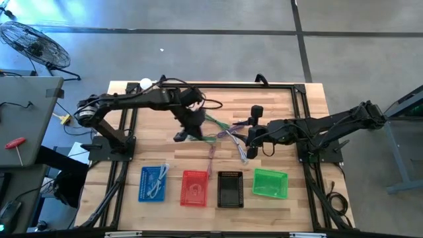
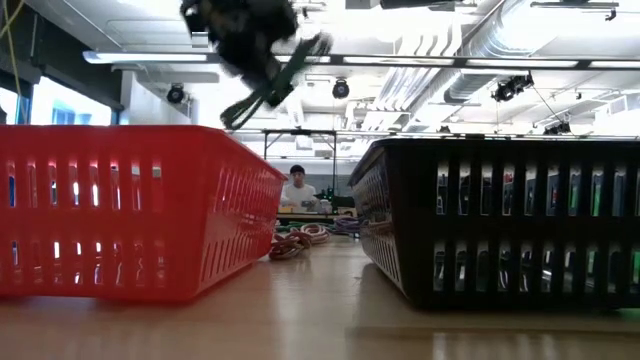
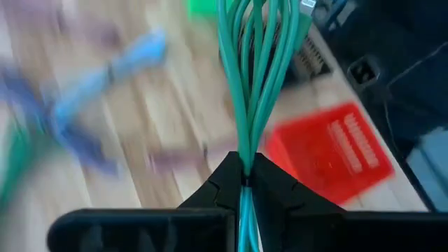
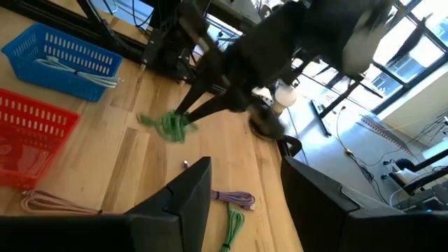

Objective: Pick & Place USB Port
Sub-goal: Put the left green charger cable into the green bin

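My left gripper is raised above the table's middle, shut on a bundle of green cable. In the low view the left gripper is high up with the green cable trailing from it. A loose pile of cables, purple, pink and green, lies on the table between the arms. My right gripper is open beside that pile and touches nothing. In the right wrist view the right gripper is above a purple cable. My left gripper pinches the green cable bundle between its two fingers, several strands together. The strands run along the fingers and fan out in loops beyond the tips. In the right wrist view the bunched cable hangs below the gripper, above the tabletop.
Four baskets stand in a row along the near edge: blue holding pale cables, red, black, green. A black frame borders the wooden table. A person sits far behind the table.
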Controlling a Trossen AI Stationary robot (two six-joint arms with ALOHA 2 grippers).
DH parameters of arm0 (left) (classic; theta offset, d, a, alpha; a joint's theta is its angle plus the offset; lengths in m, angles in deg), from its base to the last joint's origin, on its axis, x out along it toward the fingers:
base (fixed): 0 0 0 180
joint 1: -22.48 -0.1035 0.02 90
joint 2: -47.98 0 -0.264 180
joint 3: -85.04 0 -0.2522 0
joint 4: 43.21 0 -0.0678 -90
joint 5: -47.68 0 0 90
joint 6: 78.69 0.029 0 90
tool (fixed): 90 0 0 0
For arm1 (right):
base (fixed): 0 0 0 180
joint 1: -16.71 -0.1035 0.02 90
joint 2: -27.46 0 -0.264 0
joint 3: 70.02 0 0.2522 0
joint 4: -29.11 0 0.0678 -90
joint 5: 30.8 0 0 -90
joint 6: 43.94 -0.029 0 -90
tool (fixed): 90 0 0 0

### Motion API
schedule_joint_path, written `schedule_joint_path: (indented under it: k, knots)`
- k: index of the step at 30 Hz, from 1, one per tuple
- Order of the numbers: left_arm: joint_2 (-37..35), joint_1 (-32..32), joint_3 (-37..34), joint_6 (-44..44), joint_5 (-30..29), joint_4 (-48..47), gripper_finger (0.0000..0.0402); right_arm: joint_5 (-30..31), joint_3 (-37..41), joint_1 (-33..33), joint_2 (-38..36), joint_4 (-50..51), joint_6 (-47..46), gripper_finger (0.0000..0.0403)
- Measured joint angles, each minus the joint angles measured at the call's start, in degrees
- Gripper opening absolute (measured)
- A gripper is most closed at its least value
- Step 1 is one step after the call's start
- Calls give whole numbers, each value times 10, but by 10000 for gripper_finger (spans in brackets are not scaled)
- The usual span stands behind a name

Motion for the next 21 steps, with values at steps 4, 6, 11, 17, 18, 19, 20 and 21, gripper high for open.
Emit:
schedule_joint_path:
  k: [4,6,11,17,18,19,20,21]
  knots:
    - [-9,26,21,12,2,107,16,-12,0,-2,0,0,0,164]
    - [-9,36,25,12,-10,144,16,-22,0,-5,0,-1,0,164]
    - [-8,48,23,11,-21,217,16,-71,0,-5,0,-17,0,164]
    - [-8,58,17,11,-28,268,16,-87,0,-5,0,-39,14,164]
    - [-7,58,17,11,-28,267,17,-89,0,-5,0,-44,16,164]
    - [-3,58,17,13,-28,269,17,-97,0,-5,0,-44,20,164]
    - [1,58,17,14,-28,273,17,-107,0,-5,0,-44,24,164]
    - [3,58,17,17,-29,271,17,-119,0,-5,0,-45,28,164]
